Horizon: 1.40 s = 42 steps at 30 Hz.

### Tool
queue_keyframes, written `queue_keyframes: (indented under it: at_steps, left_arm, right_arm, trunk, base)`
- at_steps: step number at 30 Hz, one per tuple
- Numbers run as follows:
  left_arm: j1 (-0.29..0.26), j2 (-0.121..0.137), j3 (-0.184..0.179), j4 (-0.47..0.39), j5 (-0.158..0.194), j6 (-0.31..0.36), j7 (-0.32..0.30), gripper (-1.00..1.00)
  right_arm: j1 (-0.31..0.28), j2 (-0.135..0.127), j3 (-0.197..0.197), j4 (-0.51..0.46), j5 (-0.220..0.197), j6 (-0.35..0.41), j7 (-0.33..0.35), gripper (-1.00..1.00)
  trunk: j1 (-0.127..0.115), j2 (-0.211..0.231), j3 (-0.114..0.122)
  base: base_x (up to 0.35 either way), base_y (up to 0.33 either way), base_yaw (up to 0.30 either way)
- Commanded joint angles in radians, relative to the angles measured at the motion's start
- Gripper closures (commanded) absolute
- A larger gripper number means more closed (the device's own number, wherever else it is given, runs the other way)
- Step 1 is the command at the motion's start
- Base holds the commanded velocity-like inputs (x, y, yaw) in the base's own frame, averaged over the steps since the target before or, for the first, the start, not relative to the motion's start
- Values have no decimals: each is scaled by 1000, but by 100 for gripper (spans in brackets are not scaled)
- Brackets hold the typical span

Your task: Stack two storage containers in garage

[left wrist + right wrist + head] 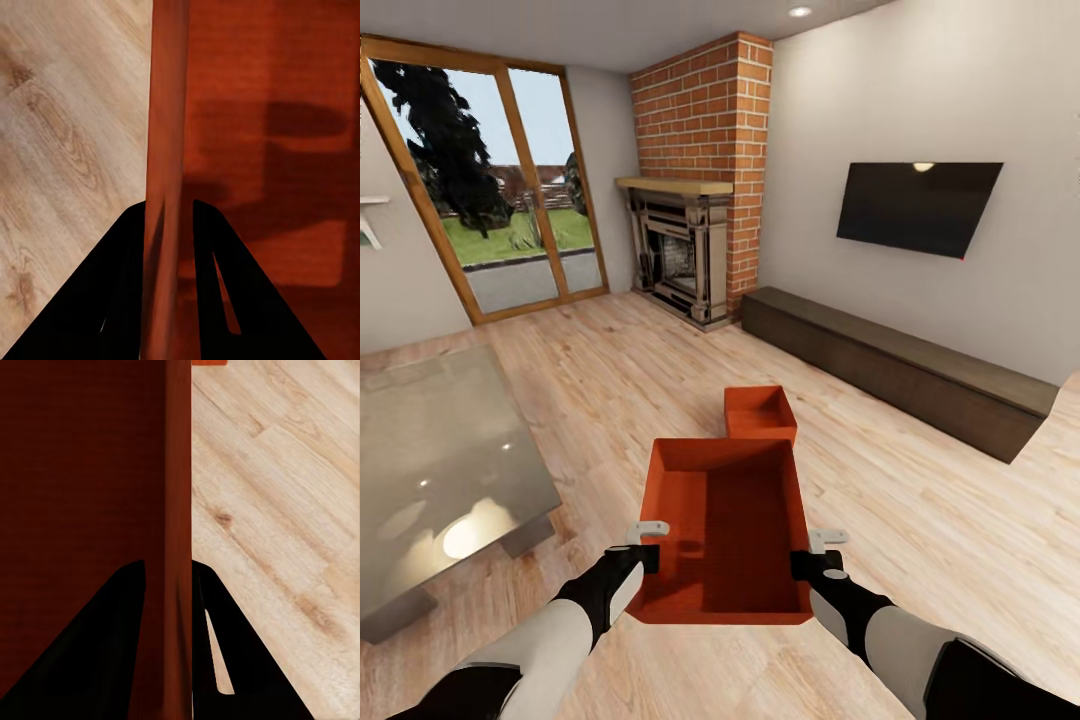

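I am in the living room. One orange-red storage container (725,530) is held between my two arms, open side up and empty. My left gripper (645,555) is shut on its left wall (166,150), one finger inside and one outside. In the same way, my right gripper (805,562) is shut on the right wall (178,472). The second storage container (760,412) sits on the light wood plank floor just beyond the held one, its near edge hidden behind it.
A low glass-topped table (440,470) stands close at the left. A long dark cabinet (900,365) runs along the right wall under a black TV (915,205). Ahead are a brick fireplace (685,250) and glass doors (510,190).
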Motion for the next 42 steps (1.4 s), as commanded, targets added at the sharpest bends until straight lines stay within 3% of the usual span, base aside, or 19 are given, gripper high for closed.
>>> queue_keyframes:
  at_steps: [1,42]
  left_arm:
    - [0,5,2,0,-12,9,34,100]
    - [0,5,2,0,-12,9,34,100]
  right_arm:
    - [-1,-25,-8,0,1,-7,-9,100]
    - [-1,-26,-8,0,1,-7,-9,100]
  trunk:
    - [0,-1,0]
    - [0,-1,65]
  base:
    - [0,0,0]
    - [0,0,0]
